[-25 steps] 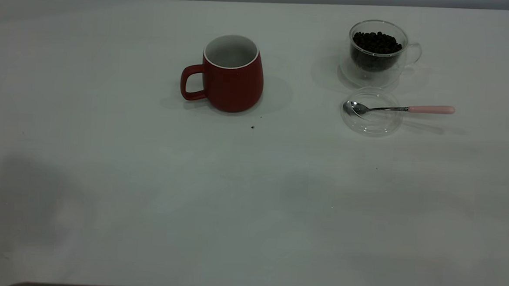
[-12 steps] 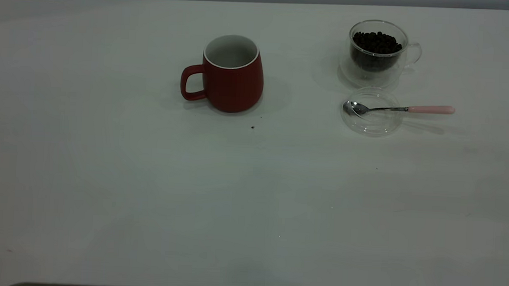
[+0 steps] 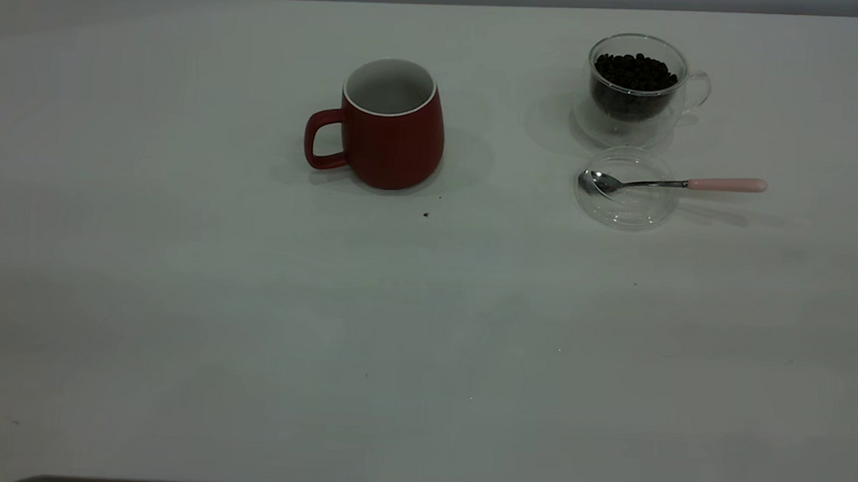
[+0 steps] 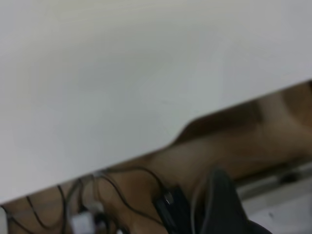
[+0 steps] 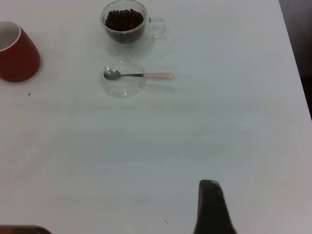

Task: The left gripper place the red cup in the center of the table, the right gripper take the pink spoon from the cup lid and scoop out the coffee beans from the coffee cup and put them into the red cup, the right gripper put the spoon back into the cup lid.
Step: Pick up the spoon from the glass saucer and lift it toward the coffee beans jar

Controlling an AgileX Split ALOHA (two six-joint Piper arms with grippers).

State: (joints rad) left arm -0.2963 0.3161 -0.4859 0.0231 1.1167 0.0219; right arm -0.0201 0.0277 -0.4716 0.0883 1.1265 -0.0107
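Note:
The red cup (image 3: 392, 125) stands upright and empty on the white table (image 3: 248, 320), handle to the left; it also shows in the right wrist view (image 5: 15, 54). The coffee cup (image 3: 636, 90) holds coffee beans (image 3: 635, 69) at the back right. In front of it lies the cup lid (image 3: 627, 189) with the pink spoon (image 3: 726, 184) resting on it, bowl in the lid, handle pointing right. Neither gripper shows in the exterior view. My right gripper (image 5: 210, 197) hovers well short of the spoon (image 5: 158, 76). My left gripper (image 4: 222, 200) is off the table's edge.
A few dark specks lie on the table, one just in front of the red cup (image 3: 425, 214). Cables (image 4: 122, 180) and a brown floor show beyond the table edge in the left wrist view. The table's right edge (image 5: 295, 58) runs near the spoon's side.
A dark shadow on the table's front left corner has faded away. The cups, lid and spoon have not moved.

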